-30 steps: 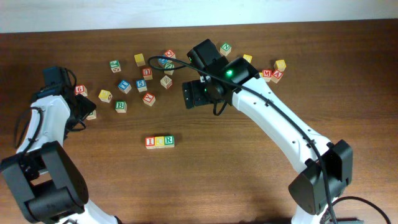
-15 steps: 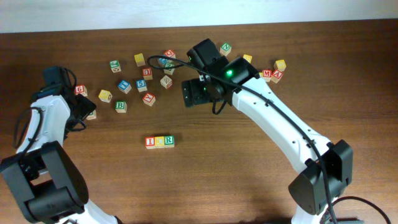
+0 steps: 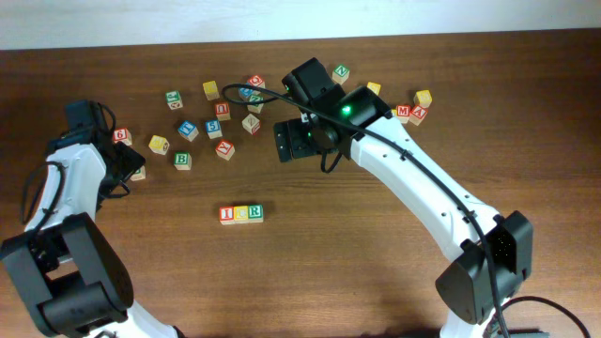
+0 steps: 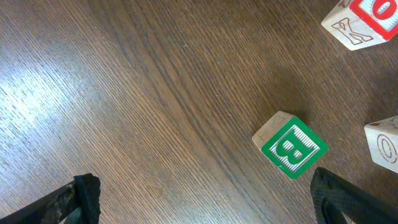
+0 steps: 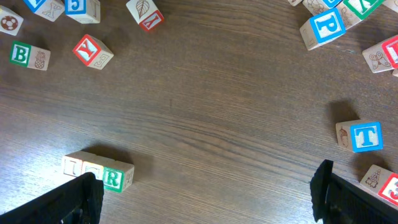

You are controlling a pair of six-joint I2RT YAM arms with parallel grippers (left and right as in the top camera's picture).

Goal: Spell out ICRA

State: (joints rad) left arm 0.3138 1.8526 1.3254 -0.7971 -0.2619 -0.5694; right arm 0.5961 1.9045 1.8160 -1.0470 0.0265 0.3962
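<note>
Three wooden cubes stand in a touching row on the table: the red-lettered I (image 3: 226,214), the yellow-faced C (image 3: 241,213) and the green-lettered R (image 3: 255,212). In the right wrist view the same row lies at the lower left, with I (image 5: 73,166), C (image 5: 92,169) and R (image 5: 113,177). A cube that seems to show a red A (image 3: 419,114) sits at the far right, beside an M cube (image 3: 403,111). My right gripper (image 3: 293,143) (image 5: 205,205) hovers open and empty, above and right of the row. At the table's left, my left gripper (image 3: 127,167) (image 4: 205,205) is open and empty.
Several loose cubes are scattered at the back of the table, among them a green B (image 3: 182,161) (image 4: 290,148), a red Y (image 5: 92,51), a blue P (image 5: 323,26) and a blue T (image 5: 360,137). Bare wood lies around the row.
</note>
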